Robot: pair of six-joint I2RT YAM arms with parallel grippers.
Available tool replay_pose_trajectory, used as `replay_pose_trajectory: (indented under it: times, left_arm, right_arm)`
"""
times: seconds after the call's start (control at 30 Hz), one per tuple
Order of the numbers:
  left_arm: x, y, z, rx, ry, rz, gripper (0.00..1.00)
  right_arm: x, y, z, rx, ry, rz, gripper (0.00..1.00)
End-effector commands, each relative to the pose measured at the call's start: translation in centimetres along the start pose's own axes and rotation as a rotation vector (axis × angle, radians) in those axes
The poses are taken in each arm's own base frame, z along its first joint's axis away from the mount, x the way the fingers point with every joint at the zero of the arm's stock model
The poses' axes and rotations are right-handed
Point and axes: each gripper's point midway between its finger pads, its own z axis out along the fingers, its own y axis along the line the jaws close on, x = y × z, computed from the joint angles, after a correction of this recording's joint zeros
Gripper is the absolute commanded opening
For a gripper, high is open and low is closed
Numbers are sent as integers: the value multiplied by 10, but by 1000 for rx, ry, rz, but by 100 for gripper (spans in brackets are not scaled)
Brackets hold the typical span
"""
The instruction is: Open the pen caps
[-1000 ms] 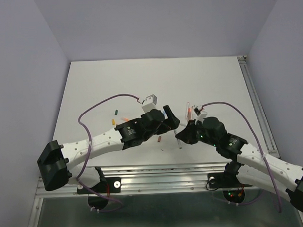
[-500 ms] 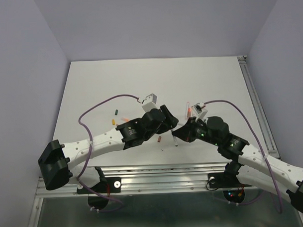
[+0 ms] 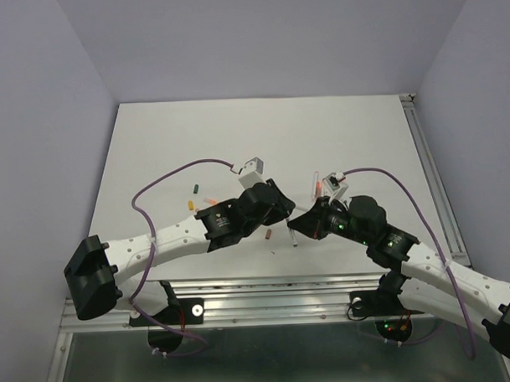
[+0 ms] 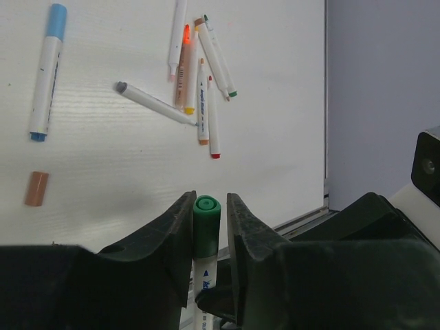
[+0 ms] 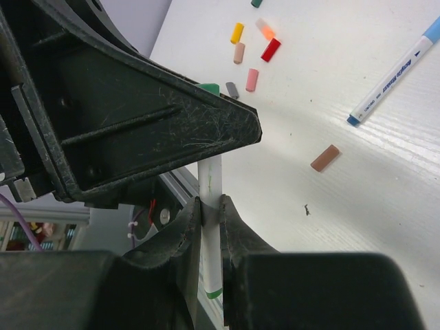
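Top view: left gripper [image 3: 282, 208] and right gripper [image 3: 304, 226] nose to nose near the table's [image 3: 236, 133] middle, pen [image 3: 295, 237] poking out at 6 o'clock, loose caps [image 3: 191, 206] off at 9 o'clock.
Left wrist: green cap [image 4: 206, 212] snug between the fingers, can't tell if actually pinched; uncapped pens [image 4: 199, 82] piled at 12 o'clock.
Right wrist: clamped tight on the white barrel, green cap up at 12 o'clock.
Progress: mostly done by the looks, green one still on.
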Motion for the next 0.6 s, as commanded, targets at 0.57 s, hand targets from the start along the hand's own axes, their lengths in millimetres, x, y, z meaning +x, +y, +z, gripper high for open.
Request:
replay_pose_trajectory:
  times: [0.57]
  left_arm:
    - [-3, 4, 3, -16, -27, -43, 0]
  right_arm:
    - [-1, 17, 15, -92, 36, -25, 35]
